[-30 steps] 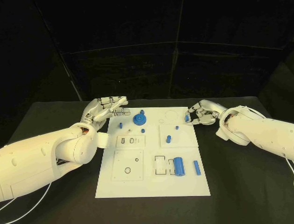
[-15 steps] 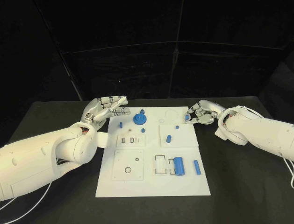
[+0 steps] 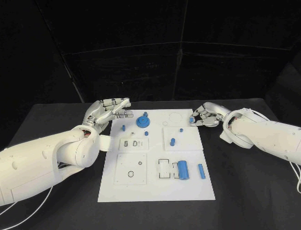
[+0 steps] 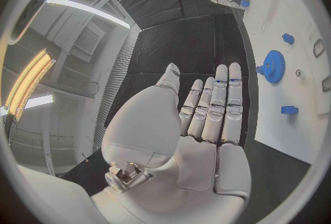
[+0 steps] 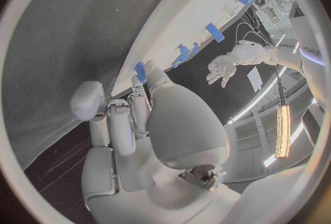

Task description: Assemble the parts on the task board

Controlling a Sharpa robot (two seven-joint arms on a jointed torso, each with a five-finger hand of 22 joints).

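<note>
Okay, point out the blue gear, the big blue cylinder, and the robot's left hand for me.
blue gear (image 3: 143,121): head view, on its round toothed face.
big blue cylinder (image 3: 183,170): head view, middle of its curved side.
left hand (image 3: 109,109): head view, middle of the hand, beside the task board's far left corner.

The desk (image 3: 47,120) is plain black across the frame. At its centre lies the white task board (image 3: 157,189), unpatterned apart from thin dark outlines of rectangles and circles. On it sit blue parts: a round blue gear (image 3: 143,121) toward the upper middle, a blue cylinder (image 3: 183,170) and a slim blue bar (image 3: 201,172) lower right. The left hand (image 3: 110,110), upper left of the board, is silver on a white arm. The right hand (image 3: 204,116), at upper right, is silver too, with a small blue piece (image 3: 192,119) at its fingers.
</note>
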